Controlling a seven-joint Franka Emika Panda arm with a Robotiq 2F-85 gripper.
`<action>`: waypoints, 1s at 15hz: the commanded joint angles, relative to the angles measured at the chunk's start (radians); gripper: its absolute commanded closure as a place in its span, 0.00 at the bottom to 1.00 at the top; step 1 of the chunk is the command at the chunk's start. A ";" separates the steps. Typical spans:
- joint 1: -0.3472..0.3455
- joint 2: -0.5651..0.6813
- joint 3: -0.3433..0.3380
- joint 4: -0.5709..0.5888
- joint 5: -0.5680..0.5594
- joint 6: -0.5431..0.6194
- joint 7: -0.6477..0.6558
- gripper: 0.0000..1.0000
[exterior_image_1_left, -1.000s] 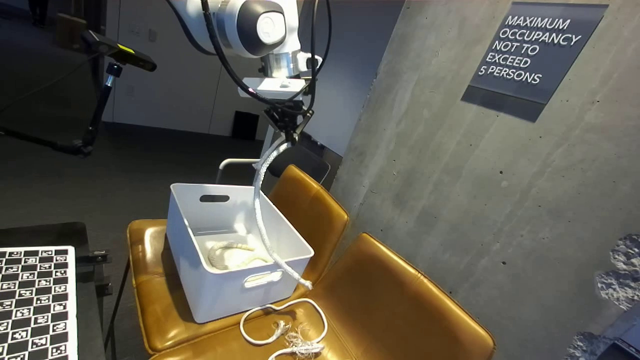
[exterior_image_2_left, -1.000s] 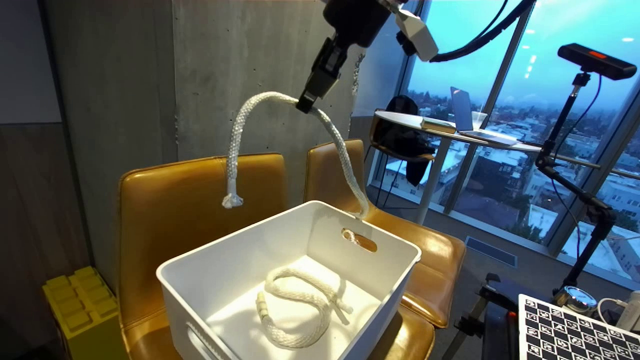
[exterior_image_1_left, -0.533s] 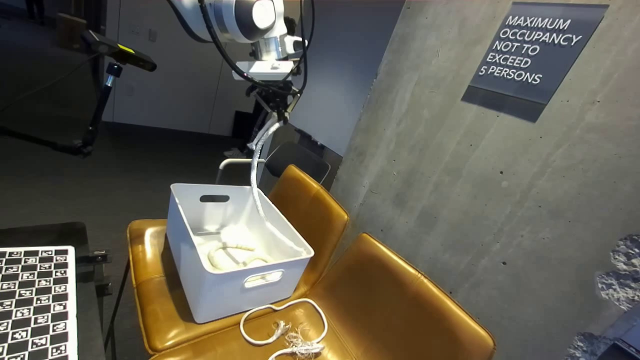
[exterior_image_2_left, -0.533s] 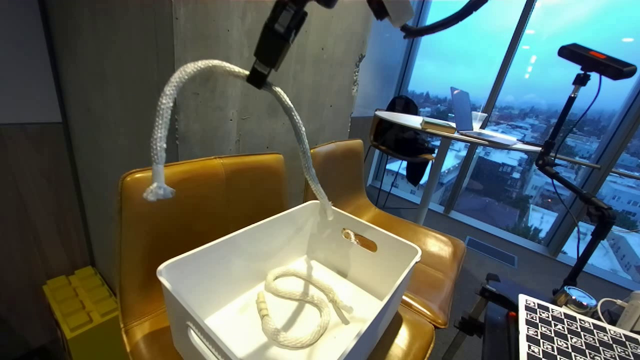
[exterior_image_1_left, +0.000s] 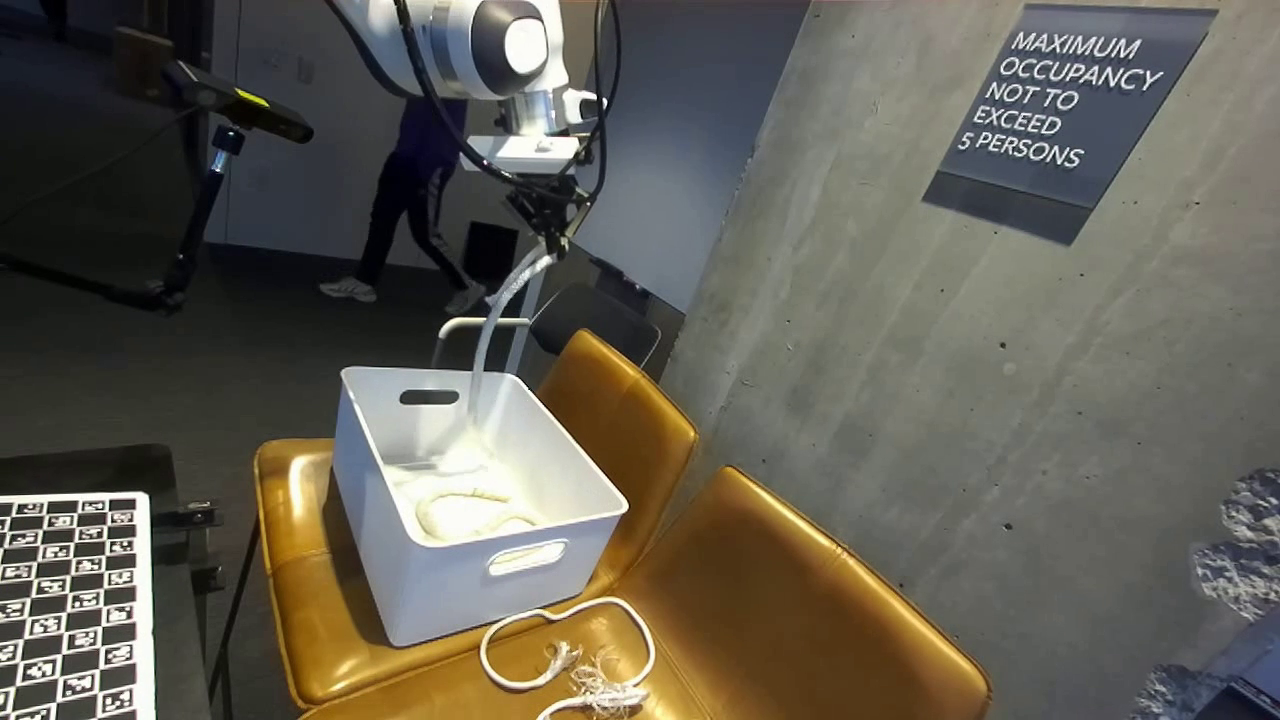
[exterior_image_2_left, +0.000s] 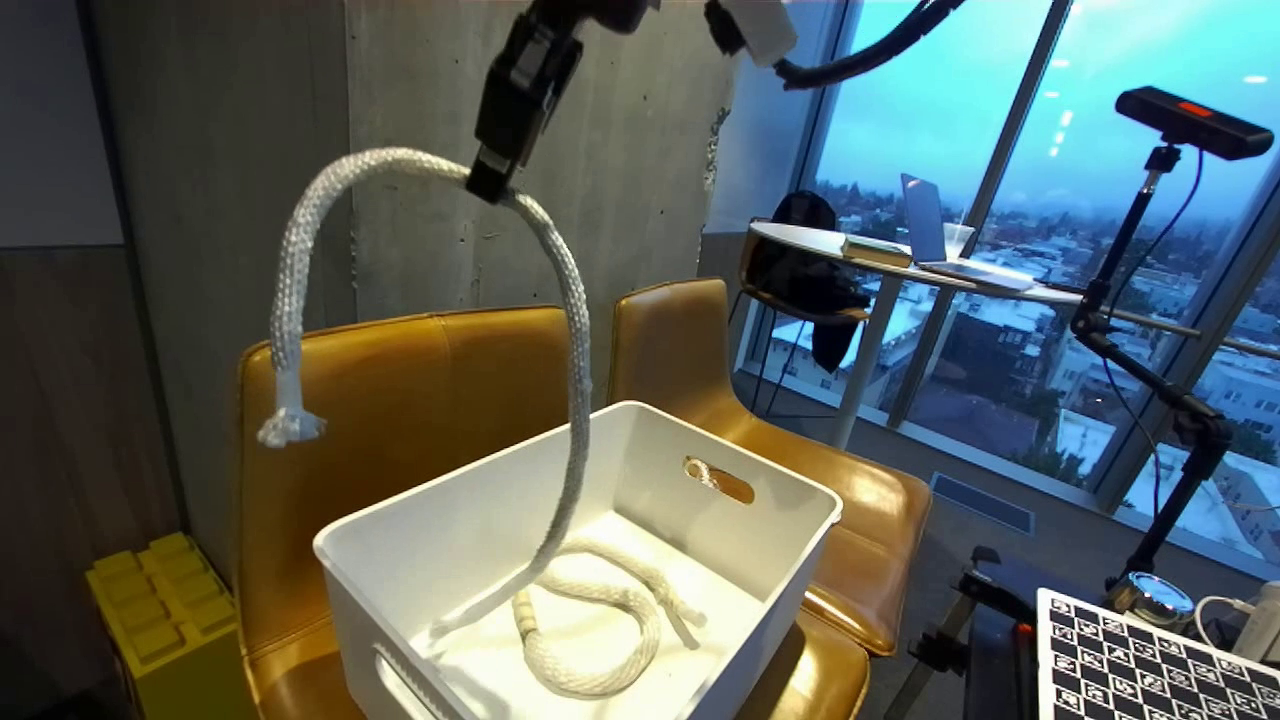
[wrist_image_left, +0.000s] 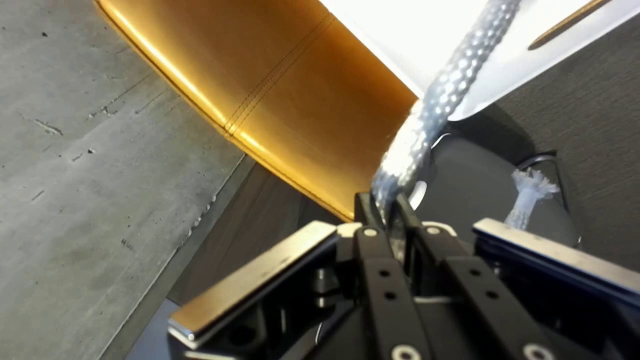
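My gripper (exterior_image_2_left: 490, 185) is shut on a thick white braided rope (exterior_image_2_left: 578, 330), well above the white box (exterior_image_2_left: 440, 500). In the wrist view the rope (wrist_image_left: 450, 90) comes out from between the fingertips of the gripper (wrist_image_left: 385, 202). One side arches over and hangs free, its frayed end (exterior_image_2_left: 290, 427) outside the box in an exterior view. The longer side drops into the box, its tip low near a wall; whether it touches the floor I cannot tell. A second white rope (exterior_image_2_left: 640, 630) lies curled on the box floor.
The box sits on a tan leather chair (exterior_image_1_left: 300, 600), beside another tan chair (exterior_image_1_left: 780, 600) bearing a thinner frayed cord (exterior_image_1_left: 645, 640). A concrete wall (exterior_image_1_left: 900, 400) rises behind. Camera stands (exterior_image_2_left: 1130, 230) and a checkered board (exterior_image_2_left: 1150, 660) are nearby. A person (exterior_image_1_left: 410, 200) walks in the background.
My gripper has moved left in both exterior views, rising and then dipping slightly, still holding the rope. The rope's long end has swung from the box's edge into the box. A person has appeared behind.
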 joint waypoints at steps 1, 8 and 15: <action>-0.006 0.034 -0.015 -0.036 -0.040 0.017 0.032 0.97; -0.013 0.068 -0.041 -0.139 -0.056 0.038 0.044 0.97; -0.017 0.066 -0.052 -0.226 -0.064 0.063 0.056 0.65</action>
